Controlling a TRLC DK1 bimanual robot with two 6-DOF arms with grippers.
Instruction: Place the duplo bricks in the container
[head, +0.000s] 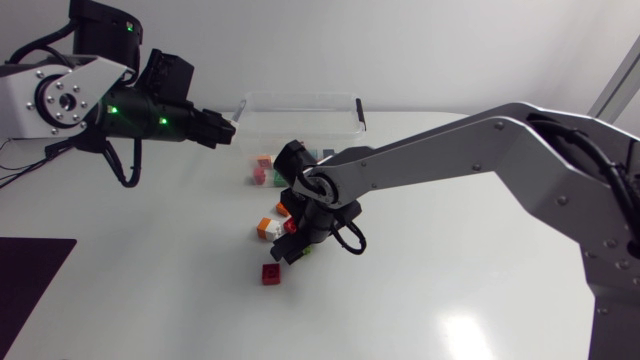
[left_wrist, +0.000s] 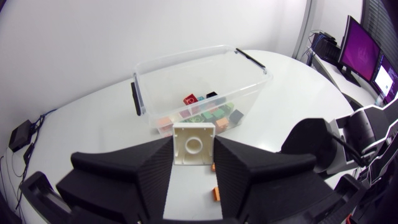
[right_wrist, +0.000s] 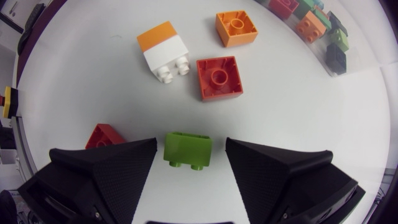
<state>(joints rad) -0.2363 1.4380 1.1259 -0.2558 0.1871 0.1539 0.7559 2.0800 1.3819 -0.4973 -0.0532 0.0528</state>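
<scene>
The white table (head: 450, 300) carries everything here. The right arm (head: 480, 150) comes in over it past the middle. The left arm (head: 60, 100) is raised at the far left, with green lights glowing on its dark end.

A clear plastic container (head: 300, 98) stands at the back of the table. A heap of mixed bricks (left_wrist: 205, 112) already lies in it: red, green, orange and black.

The left gripper (left_wrist: 193, 140) hangs in the air just beside the container's end, with the box ahead of it. It is clenched on a white brick (left_wrist: 193, 148), one finger against each side, and the brick's hollow underside faces the wrist camera.

The right gripper (right_wrist: 191, 144) points down at the loose bricks in front of the container. Its fingers stand released, with a green brick (right_wrist: 186, 154) lying on its side on the table between them. There is a gap at each side of the brick.

Ahead of that gripper lie three more bricks. A red-orange brick (right_wrist: 219, 78) lies hollow side up. Just beside it is an orange-and-white stack (right_wrist: 165, 50) tipped on its side. A small orange brick (right_wrist: 236, 28) lies nearer the container.

A red brick (right_wrist: 104, 135) sits beside the gripper, partly hidden behind one finger.
</scene>
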